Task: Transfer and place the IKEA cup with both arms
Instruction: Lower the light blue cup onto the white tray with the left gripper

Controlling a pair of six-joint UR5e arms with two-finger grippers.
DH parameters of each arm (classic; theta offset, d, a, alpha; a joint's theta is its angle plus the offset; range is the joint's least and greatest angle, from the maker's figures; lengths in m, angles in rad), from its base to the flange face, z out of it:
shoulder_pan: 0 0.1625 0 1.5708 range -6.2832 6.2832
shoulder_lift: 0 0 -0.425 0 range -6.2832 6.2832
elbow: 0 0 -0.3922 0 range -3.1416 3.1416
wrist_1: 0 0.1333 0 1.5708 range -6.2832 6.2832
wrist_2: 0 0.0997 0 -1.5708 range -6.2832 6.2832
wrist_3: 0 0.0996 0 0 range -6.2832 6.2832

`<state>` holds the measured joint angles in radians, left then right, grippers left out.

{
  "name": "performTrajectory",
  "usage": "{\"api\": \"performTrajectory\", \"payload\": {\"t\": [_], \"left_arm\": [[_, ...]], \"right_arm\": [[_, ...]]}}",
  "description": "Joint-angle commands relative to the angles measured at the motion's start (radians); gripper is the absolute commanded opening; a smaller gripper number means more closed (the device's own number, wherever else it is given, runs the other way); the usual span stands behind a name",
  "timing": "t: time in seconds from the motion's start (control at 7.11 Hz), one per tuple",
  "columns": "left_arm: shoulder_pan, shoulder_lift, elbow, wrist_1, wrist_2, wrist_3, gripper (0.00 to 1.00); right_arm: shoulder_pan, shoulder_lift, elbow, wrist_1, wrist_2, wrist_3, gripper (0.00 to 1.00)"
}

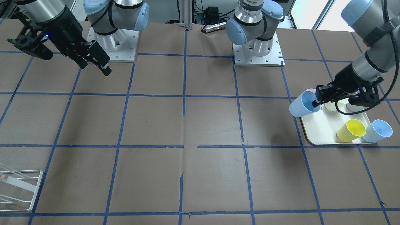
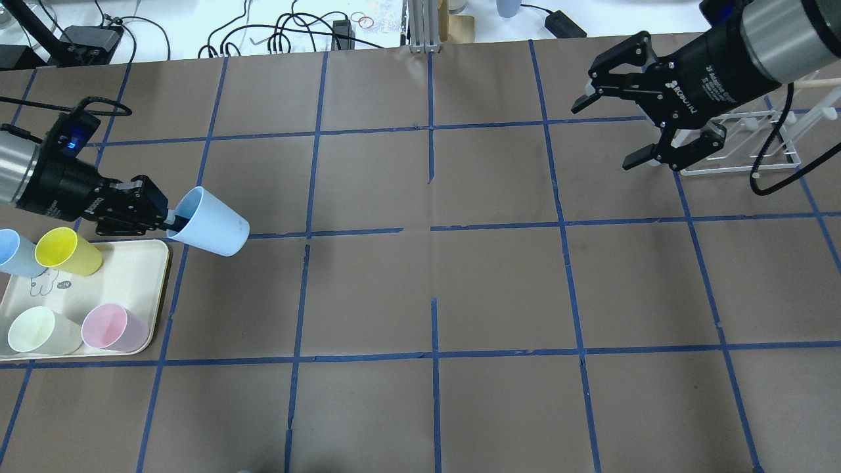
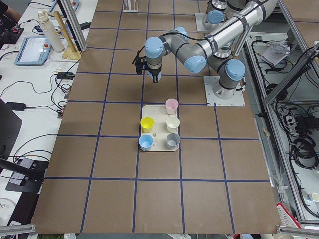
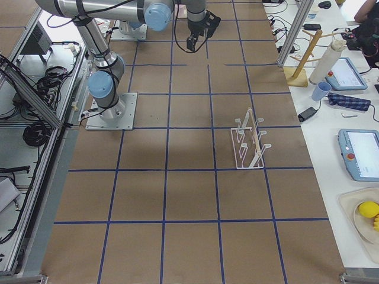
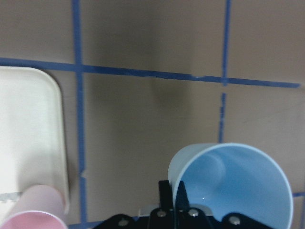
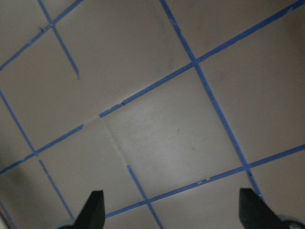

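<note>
Over blue-taped brown tbl (image 2: 499,282) | IKEA cup (image 2: 213,230) aloft | cables (image 2: 289,29) far edge

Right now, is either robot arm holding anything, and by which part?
The left claw pinches the light-blue IKEA cup by its rim, one finger inside, tilted beside the tray. The right claw is open and empty.

Facing the robot, the pink cup (image 1: 311,90) shows only a sliver behind the IKEA cup (image 1: 299,107) (at its 1 o'clock). Overhead, the 9 o'clock edge cuts the paler blue cup (image 2: 12,254).
</note>
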<state>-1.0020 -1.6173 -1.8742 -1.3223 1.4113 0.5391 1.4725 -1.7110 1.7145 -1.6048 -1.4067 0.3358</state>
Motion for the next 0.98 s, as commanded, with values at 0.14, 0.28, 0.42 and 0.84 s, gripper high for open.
{"api": "performTrajectory", "payload": {"t": [0.14,0.28,0.42,0.84], "left_arm": [[0.058,-0.2,0.067,0.253,0.121,0.166,0.0],[0.101,-0.249,0.084,0.256,0.114,0.17,0.0],[0.1,-0.256,0.072,0.253,0.1,0.159,0.0],[0.089,-0.283,0.072,0.256,0.092,0.145,0.0]], "right_arm": [[0.106,0.002,0.0,-0.001,-0.224,-0.104,1.0],[0.106,0.004,0.005,-0.001,-0.216,-0.103,1.0],[0.103,0.005,0.005,-0.001,-0.221,-0.101,1.0],[0.101,0.005,-0.001,-0.009,-0.219,-0.095,1.0]]}}
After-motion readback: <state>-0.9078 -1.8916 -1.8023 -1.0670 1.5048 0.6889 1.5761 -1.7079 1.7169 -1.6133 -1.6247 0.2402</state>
